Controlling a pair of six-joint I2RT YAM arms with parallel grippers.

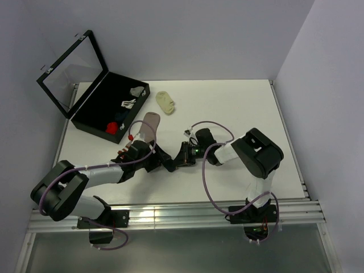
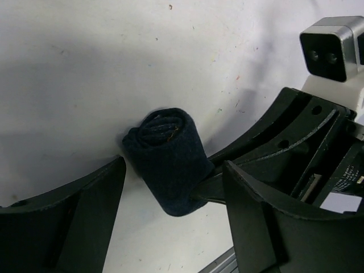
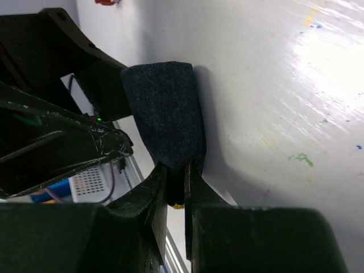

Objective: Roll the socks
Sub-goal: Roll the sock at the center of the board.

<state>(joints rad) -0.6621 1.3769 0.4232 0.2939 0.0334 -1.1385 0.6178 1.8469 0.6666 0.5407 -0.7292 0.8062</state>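
With the right claw (image 3: 175,170) clenched on the navy roll's (image 2: 168,159) end, we centre the released left claw (image 2: 173,185) around it before squeezing.

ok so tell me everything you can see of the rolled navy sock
The navy sock is dark, fuzzy-looking knit, rolled into a short tight cylinder; the spiral of layers shows at one end. It sits low over the white table, casting a shadow. The right gripper pinches its other end between nearly closed jaws. The left gripper straddles it, jaws open.
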